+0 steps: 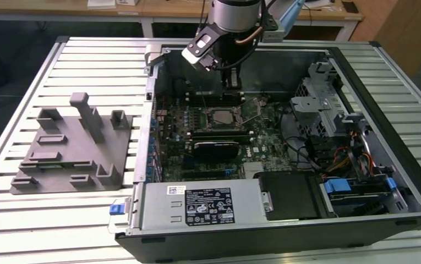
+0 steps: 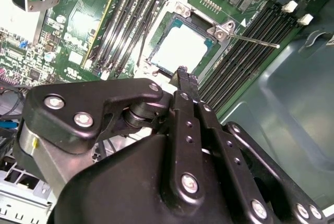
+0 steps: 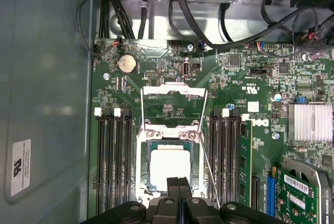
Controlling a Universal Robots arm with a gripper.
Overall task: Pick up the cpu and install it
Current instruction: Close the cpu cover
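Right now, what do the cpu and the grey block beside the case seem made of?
The cpu: probably metal on top, pale silver with a soft sheen. The grey block: likely plastic, matte and uniformly grey, no glint on its upright tabs.

Grey arm (image 1: pixel 236 14) upright overhead, black wrist (image 1: pixel 229 47) tilted; claw (image 3: pixel 178 181) pointing straight downward, both fingers (image 3: pixel 173 188) tight together

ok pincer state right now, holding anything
Pincer: closed, holding nothing. The chip lies in its socket.
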